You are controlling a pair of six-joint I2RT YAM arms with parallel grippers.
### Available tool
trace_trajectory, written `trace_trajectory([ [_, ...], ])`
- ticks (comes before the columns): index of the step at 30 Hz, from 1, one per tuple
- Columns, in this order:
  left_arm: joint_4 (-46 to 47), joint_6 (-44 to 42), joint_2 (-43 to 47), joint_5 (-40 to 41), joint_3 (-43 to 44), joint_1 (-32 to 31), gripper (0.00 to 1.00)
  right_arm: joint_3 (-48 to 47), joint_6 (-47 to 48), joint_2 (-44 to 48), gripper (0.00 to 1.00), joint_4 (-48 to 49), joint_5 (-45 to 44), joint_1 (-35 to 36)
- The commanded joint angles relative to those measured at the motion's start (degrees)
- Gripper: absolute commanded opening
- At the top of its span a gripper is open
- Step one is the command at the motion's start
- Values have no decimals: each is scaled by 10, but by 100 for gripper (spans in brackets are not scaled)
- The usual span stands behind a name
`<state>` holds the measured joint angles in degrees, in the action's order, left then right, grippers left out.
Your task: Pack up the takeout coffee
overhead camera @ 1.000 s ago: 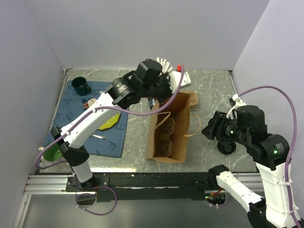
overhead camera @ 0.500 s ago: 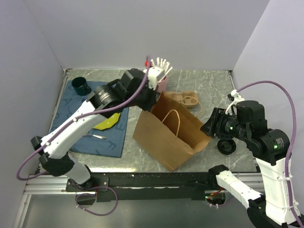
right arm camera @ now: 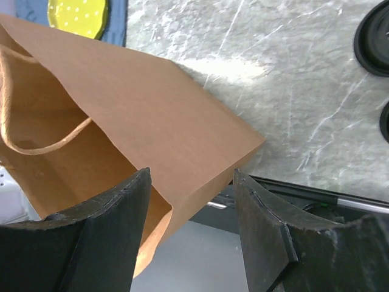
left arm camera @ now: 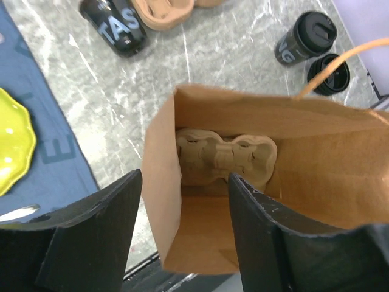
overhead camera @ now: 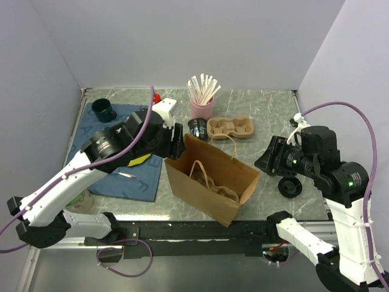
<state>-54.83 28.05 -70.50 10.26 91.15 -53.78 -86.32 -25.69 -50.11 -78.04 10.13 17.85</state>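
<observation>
Since the prior frame the paper bag (overhead camera: pixel 197 191) has dropped from its tilt and stands mouth-up on the table (overhead camera: pixel 267 109). The left gripper (left arm camera: pixel 185 176) has released it, its jaws now wide and straddling the bag's left wall without pinching. The right gripper (right arm camera: pixel 191 173) hovers wide and empty by the bag's right corner. Progress looks early: one cup carrier (left arm camera: pixel 225 158) lies in the bag bottom, while the lidded coffee cup (left arm camera: pixel 307 39), the other cup (left arm camera: pixel 121 27) and the second carrier (overhead camera: pixel 230 127) are outside on the table.

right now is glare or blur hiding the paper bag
Right wrist: bright glare patch on the grey marble table beside the brown paper bag, nothing hidden; left wrist: the bag's inside is sharp; top external: even light, no blur.
</observation>
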Motion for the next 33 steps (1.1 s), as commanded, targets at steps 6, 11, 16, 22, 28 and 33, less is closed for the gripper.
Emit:
trace_trajectory([
  [6, 1, -64, -7, 10, 36, 2, 75, -41, -47, -8, 64, -101, 19, 2],
  [11, -5, -97, -35, 14, 30, 8, 69, -46, -75, -3, 66, -98, -15, 1],
  [16, 11, -113, -35, -13, 16, 16, 34, -27, -77, 4, 66, -74, -88, 1],
  [22, 17, -37, -12, -24, 6, 66, 1, -5, -31, -18, 83, -24, -126, -6],
  [28, -19, 31, 2, 41, 17, 78, 1, -43, -2, -90, 100, -40, -144, -14],
  [33, -48, 52, 12, 63, -1, 85, 1, 3, 10, -114, 100, -26, -194, -61],
])
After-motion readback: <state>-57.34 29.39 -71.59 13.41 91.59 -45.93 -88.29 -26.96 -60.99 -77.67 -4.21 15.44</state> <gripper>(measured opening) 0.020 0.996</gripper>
